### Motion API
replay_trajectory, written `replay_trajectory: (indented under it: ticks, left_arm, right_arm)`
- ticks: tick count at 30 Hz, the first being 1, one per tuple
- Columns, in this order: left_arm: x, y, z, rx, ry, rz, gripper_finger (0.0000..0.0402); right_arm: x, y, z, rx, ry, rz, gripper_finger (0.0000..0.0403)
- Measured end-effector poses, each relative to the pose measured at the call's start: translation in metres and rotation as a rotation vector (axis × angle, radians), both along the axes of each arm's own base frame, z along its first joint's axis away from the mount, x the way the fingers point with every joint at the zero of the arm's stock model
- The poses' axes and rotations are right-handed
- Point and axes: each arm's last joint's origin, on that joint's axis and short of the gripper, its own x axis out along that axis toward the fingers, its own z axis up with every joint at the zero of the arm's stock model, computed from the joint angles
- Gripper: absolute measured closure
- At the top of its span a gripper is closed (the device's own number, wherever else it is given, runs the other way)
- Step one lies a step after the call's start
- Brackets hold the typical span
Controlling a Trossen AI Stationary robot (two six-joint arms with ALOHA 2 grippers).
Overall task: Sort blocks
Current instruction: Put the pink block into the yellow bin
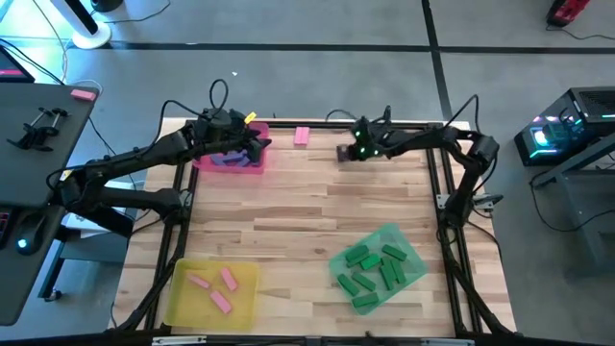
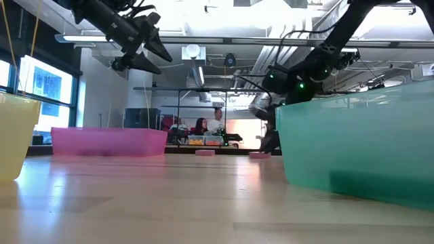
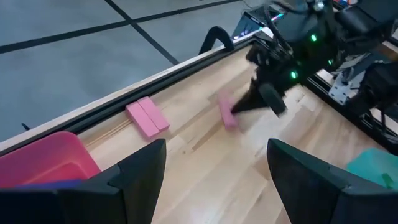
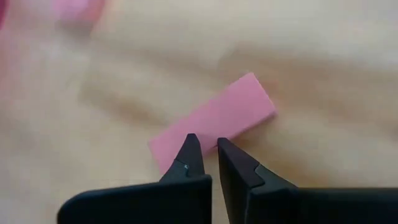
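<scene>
Right gripper (image 4: 208, 157) pinched together, empty, over near end of pink block (image 4: 214, 121). Long axis diagonal to fingers. Left gripper (image 3: 214, 171) spread wide, farther off, above pink tray (image 1: 252, 166).

Grey floor (image 1: 317, 24) with dark seams; bright windows (image 2: 47, 85) behind.

The tabletop (image 1: 307, 207) is pale, smooth wood planks with a soft sheen. Trays (image 1: 209, 293) look translucent glossy plastic; pink block (image 4: 214, 121) is matt; fingers (image 3: 134, 180) matt black.
</scene>
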Motion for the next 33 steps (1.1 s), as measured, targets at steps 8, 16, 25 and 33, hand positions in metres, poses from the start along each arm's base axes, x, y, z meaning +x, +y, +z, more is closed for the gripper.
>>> replay_trajectory:
  ticks: [8,16,25,33]
  left_arm:
    - [0.002,-0.004,0.0,0.01,0.006,-0.095,0.0135]
    - [0.012,-0.023,0.0,-0.103,-0.049,-0.214,0.0135]
    - [0.03,-0.073,0.004,-0.261,-0.134,-0.34,0.0135]
    - [0.039,-0.119,0.011,-0.298,-0.252,-0.265,0.0135]
  right_arm:
    - [0.041,0.082,0.0,0.047,-0.032,0.321,0.0403]
    - [0.063,0.144,0.002,0.104,-0.148,0.046,0.0403]
    - [0.087,0.15,-0.013,0.239,-0.497,-0.463,0.0403]
    - [0.104,0.165,-0.005,0.219,-0.685,-0.23,0.0403]
